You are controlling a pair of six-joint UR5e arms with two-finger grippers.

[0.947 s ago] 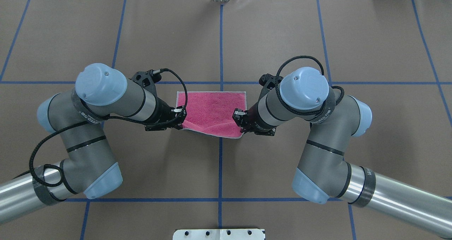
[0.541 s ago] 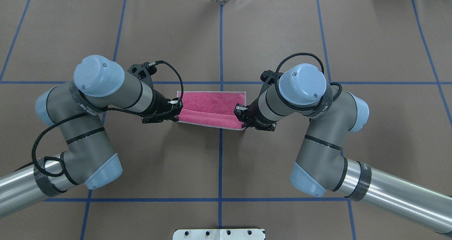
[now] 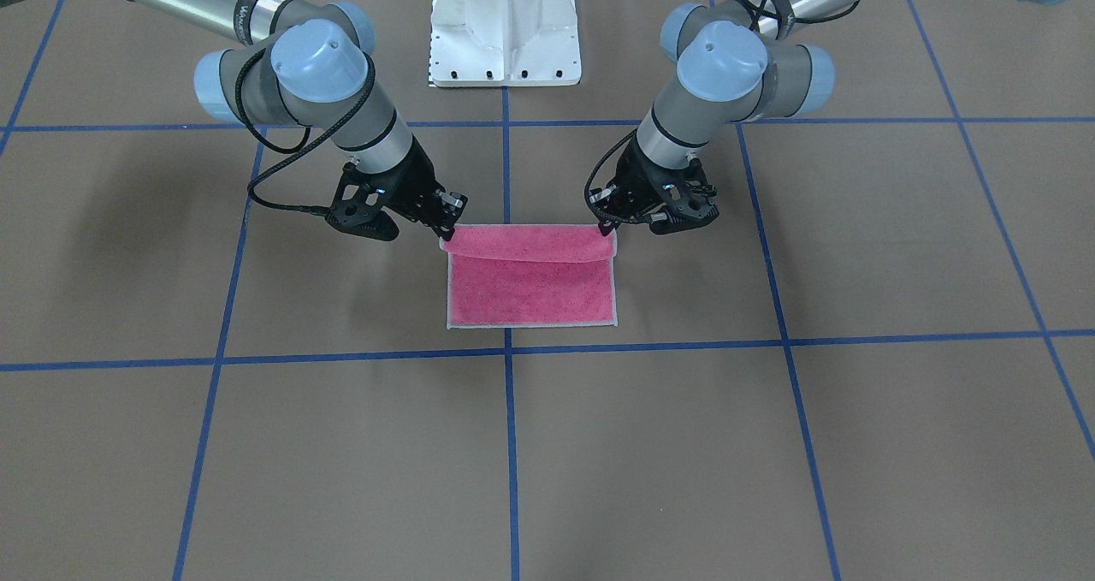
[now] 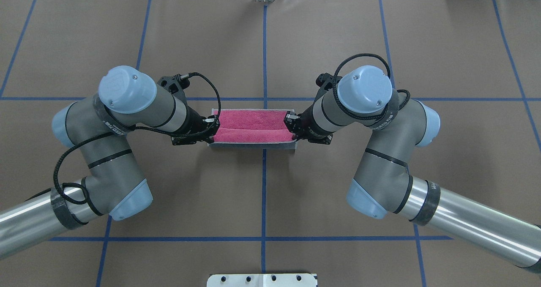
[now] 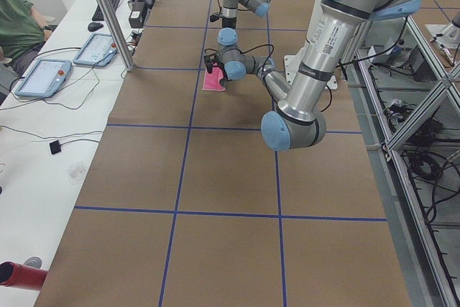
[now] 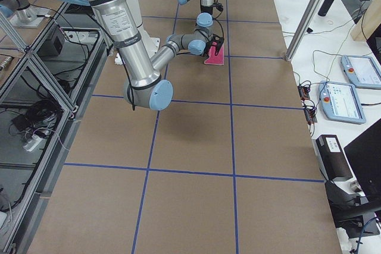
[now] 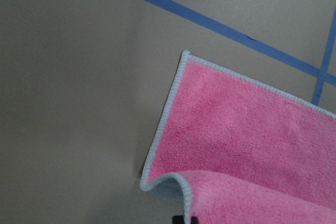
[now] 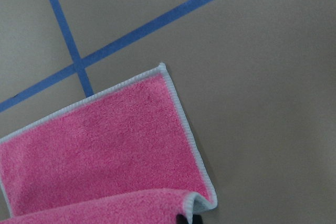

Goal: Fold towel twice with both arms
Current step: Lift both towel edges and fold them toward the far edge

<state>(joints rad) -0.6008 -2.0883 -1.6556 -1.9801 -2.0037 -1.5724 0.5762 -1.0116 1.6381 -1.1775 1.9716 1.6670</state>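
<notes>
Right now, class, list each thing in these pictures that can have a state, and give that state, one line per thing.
towel: half folded, pink face up; the far part lies flat on the table, the robot-side edge is lifted and curls over it.
left gripper: jaws shut on one lifted corner of the towel.
right gripper: jaws shut on the other lifted corner.

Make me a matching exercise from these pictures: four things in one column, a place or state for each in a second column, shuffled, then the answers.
1. small square pink terry cloth towel
2. left black two-finger end effector
3. right black two-finger end effector
4. white bolted metal pedestal

A. at the robot's base
B. holds towel corner, front-facing view's right
C. partly folded, pink showing
D. holds towel corner, front-facing view's left

Pairs: 1-C, 2-B, 3-D, 4-A
</notes>
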